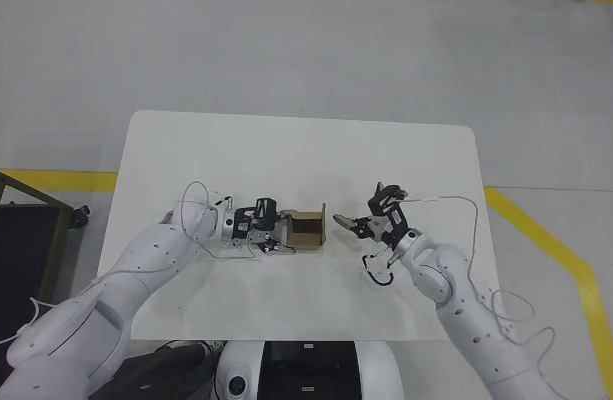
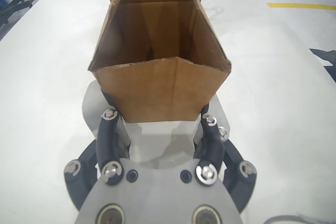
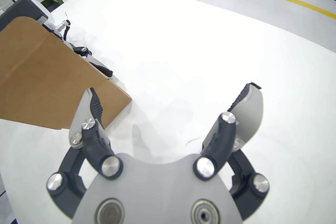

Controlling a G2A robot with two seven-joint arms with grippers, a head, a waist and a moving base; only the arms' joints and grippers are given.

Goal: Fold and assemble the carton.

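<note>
**Carton erected, flaps left to close**

Top view: the carton (image 1: pixel 307 229) lies on the tabletop (image 1: pixel 286 150) between both arms. Left wrist view: the left pincer (image 2: pixel 157 114) pinches its near end; the walls stand, the lid flap is unfolded. Right wrist view: the right pincer (image 3: pixel 170 96), spread and empty, hangs just beside the carton.

no readable text, labels, numbers or signs, carton (image 2: pixel 160 88) surfaces plain and unprinted

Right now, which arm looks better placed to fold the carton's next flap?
Probably the right: the right hand is open, empty and close beside the carton's raised flap, while the left hand is shut on the carton, steadying it on the table.
</note>
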